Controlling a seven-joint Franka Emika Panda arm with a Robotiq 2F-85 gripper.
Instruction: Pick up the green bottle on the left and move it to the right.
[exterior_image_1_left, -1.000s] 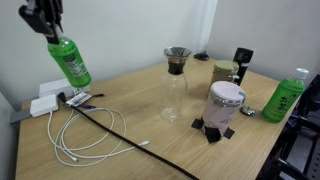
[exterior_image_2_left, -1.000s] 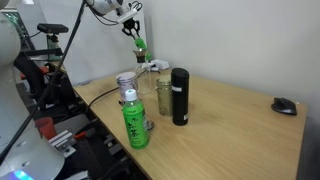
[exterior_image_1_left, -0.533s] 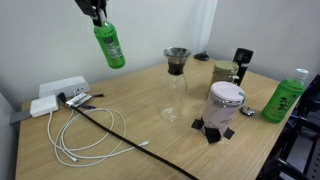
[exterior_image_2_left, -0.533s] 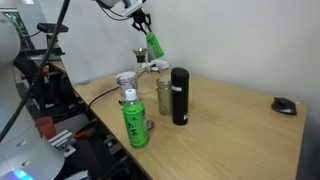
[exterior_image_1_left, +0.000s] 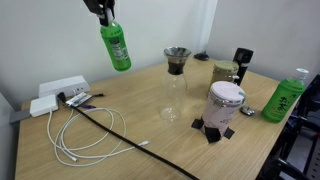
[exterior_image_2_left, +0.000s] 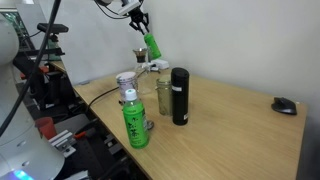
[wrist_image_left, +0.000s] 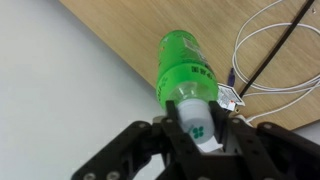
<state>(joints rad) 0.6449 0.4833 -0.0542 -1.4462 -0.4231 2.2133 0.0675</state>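
Observation:
My gripper (exterior_image_1_left: 104, 14) is shut on the neck of the green bottle (exterior_image_1_left: 116, 45) and holds it high above the wooden table (exterior_image_1_left: 130, 115), tilted, left of the glass carafe (exterior_image_1_left: 176, 82). In an exterior view the bottle (exterior_image_2_left: 151, 46) hangs at the far end of the table below the gripper (exterior_image_2_left: 140, 24). In the wrist view my gripper (wrist_image_left: 198, 128) clamps the white cap end of the bottle (wrist_image_left: 185, 65), with the table far below.
A second green bottle with a white cap (exterior_image_1_left: 284, 96) (exterior_image_2_left: 135, 120) stands at the other end. A white canister on a black stand (exterior_image_1_left: 223, 105), a jar (exterior_image_1_left: 225, 72), a black flask (exterior_image_2_left: 179, 96), a power strip (exterior_image_1_left: 62, 90) and cables (exterior_image_1_left: 95, 125) lie on the table.
The gripper has carried the green bottle up and to the right, from above the power strip toward the carafe; in the last half second it moved only slightly.

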